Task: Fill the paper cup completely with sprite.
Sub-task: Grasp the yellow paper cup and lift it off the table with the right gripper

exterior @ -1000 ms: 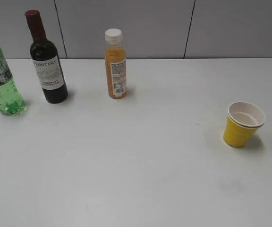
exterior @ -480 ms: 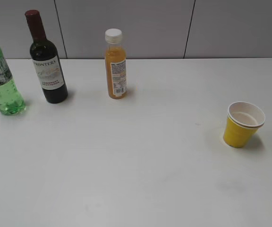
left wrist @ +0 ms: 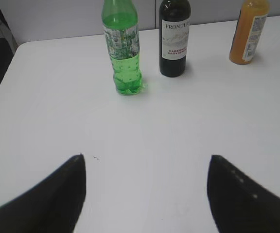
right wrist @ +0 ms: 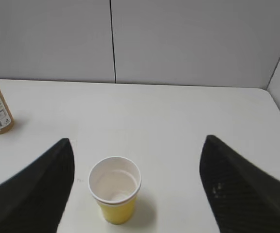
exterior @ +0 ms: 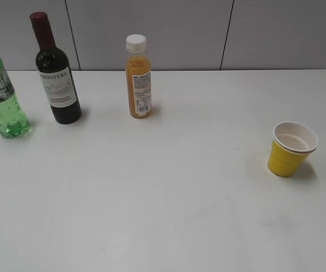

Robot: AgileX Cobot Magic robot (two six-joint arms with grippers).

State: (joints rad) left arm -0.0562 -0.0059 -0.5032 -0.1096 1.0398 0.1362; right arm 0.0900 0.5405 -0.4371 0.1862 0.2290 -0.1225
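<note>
Left gripper (left wrist: 146,194) hangs well above bare table (left wrist: 188,126), jaws spread wide, nothing between them. Straight ahead of it, a shade left of centre and well apart, stands the sprite (left wrist: 123,46): upright, long axis vertical, so the approach looks like a level reach forward to clasp the body from the side. Just right of the sprite is the wine bottle (left wrist: 174,36), close enough to crowd the right finger on the way in. The juice bottle (left wrist: 247,31) sits further right, out of the way.

Right gripper (right wrist: 136,194) is also parted and empty, with the cup (right wrist: 114,188) standing upright between and just ahead of its fingers, mouth up, nothing visible inside.

So the split reads cleanly: left arm is nearer the sprite, right arm nearer the cup. From the exterior view, sprite at far left, cup far right, well apart across the table; neither arm shows there.

Materials: the sprite is translucent green plastic, ribbed and lobed at the base, wrapped with a slick label, its top out of frame, so the cap cannot be judged. The cup is thin yellow paper with a white rolled rim, light and easily tipped.
</note>
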